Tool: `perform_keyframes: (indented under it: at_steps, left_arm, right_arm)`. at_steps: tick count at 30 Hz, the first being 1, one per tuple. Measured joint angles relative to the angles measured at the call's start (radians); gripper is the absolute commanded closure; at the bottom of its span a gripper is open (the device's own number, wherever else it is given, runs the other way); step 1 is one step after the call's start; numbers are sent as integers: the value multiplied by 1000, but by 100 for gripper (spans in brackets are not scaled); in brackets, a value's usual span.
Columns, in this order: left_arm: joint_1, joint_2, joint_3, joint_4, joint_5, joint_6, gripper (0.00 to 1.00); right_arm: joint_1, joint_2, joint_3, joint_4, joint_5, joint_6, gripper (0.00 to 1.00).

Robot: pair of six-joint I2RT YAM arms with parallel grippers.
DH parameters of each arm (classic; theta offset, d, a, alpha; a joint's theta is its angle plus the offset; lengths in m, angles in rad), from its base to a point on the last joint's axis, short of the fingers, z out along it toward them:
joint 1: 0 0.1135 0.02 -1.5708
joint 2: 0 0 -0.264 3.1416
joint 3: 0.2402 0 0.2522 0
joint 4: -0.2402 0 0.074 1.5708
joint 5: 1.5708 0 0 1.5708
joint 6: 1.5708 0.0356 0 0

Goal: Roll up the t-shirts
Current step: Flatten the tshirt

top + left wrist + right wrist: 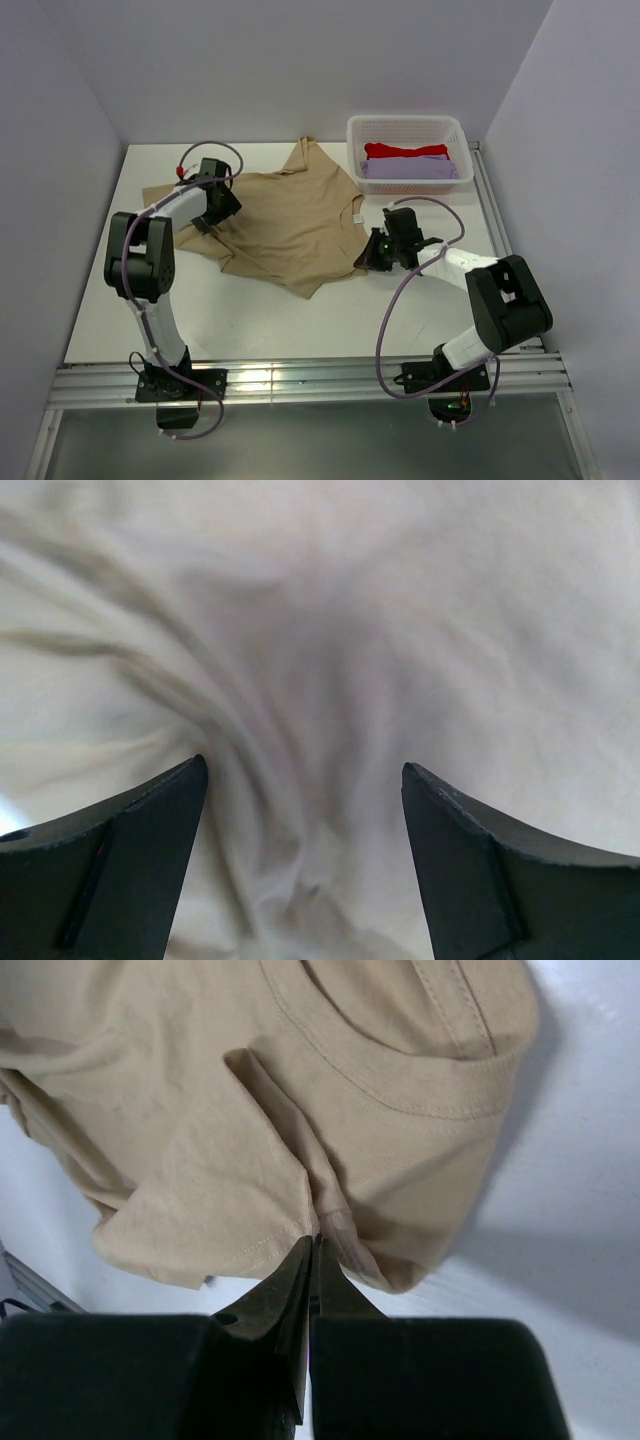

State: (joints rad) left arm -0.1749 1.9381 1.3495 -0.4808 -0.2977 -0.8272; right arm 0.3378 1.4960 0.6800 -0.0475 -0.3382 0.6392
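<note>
Left pincer (302,764) wide apart over the tan t-shirt (290,220), right pincer (313,1240) tight on a fold of it

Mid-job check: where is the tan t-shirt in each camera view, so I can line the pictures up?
Top external: tan t-shirt spread across the middle of the picture.
Left wrist: fills the frame behind the open left gripper.
Right wrist: upper left and centre, pinched by the shut right gripper.
Shared landmark: its collar, seen in top and right wrist views; left wrist shows only fabric.
</note>
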Motion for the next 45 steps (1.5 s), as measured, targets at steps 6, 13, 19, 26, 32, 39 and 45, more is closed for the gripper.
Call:
perform_keyframes:
  at_steps: [6,13,19,26,32,39,45]
  left_arm:
    - [18,-195,-101,-68,-63,-5,16]
    - [105,-438,-338,-47,-13,-40,28]
    - [177,-454,-526,26,95,-68,57]
    - [174,-439,-544,115,141,-86,56]
    - [174,-414,-543,180,145,-88,58]
    - [174,-328,-521,247,170,-107,100]
    - [171,-296,-471,216,156,-102,100]
  right_arm:
    - [0,0,-21,66,-29,19,100]
    - [12,-32,-67,113,-21,26,100]
    - [39,-60,-92,160,-10,26,100]
    - [46,-60,-106,170,0,26,100]
    - [46,-60,-111,175,5,25,100]
    - [46,-60,-111,174,6,25,100]
    - [46,-60,-111,174,10,25,100]
